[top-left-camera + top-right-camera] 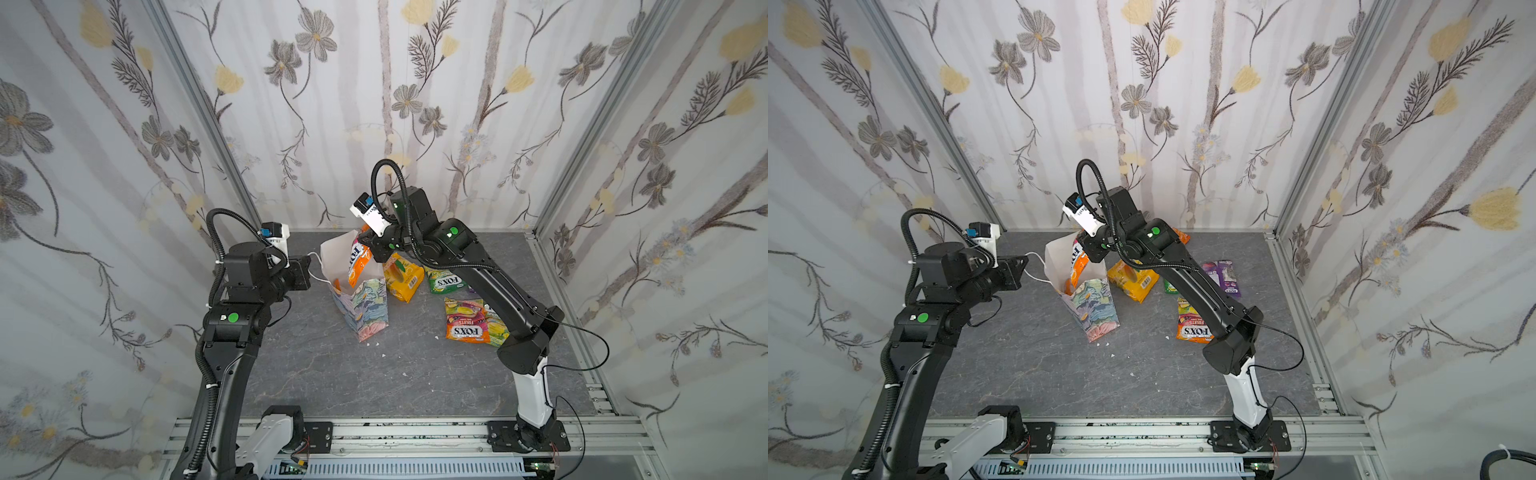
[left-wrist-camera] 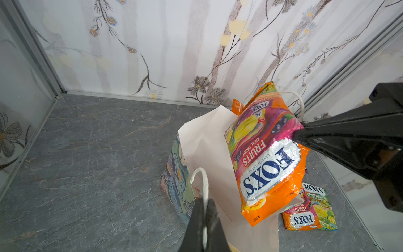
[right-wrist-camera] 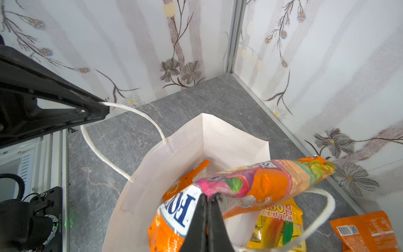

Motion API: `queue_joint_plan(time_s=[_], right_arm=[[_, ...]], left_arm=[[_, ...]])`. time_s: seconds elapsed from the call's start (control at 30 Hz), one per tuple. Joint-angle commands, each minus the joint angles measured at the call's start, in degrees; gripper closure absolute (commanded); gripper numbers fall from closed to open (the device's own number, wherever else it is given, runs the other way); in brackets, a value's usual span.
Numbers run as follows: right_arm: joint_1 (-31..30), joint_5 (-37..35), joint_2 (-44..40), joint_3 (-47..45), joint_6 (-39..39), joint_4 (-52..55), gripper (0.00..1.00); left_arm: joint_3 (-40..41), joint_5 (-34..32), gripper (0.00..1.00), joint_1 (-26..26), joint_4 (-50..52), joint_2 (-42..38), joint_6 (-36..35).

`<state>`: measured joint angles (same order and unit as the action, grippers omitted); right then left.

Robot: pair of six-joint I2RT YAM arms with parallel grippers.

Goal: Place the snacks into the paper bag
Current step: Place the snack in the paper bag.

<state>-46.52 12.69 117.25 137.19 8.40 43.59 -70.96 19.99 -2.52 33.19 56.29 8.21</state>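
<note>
lab test booth: aluminium frame (image 1: 415, 430), floral wallpapered panels (image 1: 353, 83)

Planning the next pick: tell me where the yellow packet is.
In both top views the yellow packet lies on the table just right of the paper bag, between it and the green packet.

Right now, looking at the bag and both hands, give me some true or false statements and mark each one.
1. The left hand pinches the white cord handle of the paper bag. True.
2. The right hand is empty. False: it is shut on an orange FOX'S Fruits packet at the bag's mouth.
3. The paper bag lies on its side. False: it stands upright, open.
4. An orange packet is already inside the bag. True.
5. The yellow mango packet is in the bag. False: it lies on the table beside it.
</note>
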Motion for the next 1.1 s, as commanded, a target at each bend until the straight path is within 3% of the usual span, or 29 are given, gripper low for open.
queue_joint_plan(time_s=[0.0,0.23,0.47,0.8,1.07], right_arm=[[-0.06,-3.46,0.01,0.52,0.83,-0.62,1.0],[-2.47,-10.36,-0.62,0.51,1.53,1.43,1.0],[-3.56,-12.52,-0.44,0.5,0.42,-0.95,1.0],[-5.35,-19.13,-2.01,0.46,7.77,5.85,1.0],[-8.59,-29.76,-0.78,0.45,13.47,8.09,1.0]], left_arm=[[0.45,0.17,1.0,0.06,-2.27,-0.19,0.81],[0.73,0.76,1.0,0.06,-2.69,0.22,1.02],[0.83,0.47,1.0,0.06,-2.69,0.22,1.02],[0.48,-0.3,1.0,0.07,-2.35,0.57,0.38],[0.12,-0.58,1.0,0.15,-2.16,0.66,0.08]])
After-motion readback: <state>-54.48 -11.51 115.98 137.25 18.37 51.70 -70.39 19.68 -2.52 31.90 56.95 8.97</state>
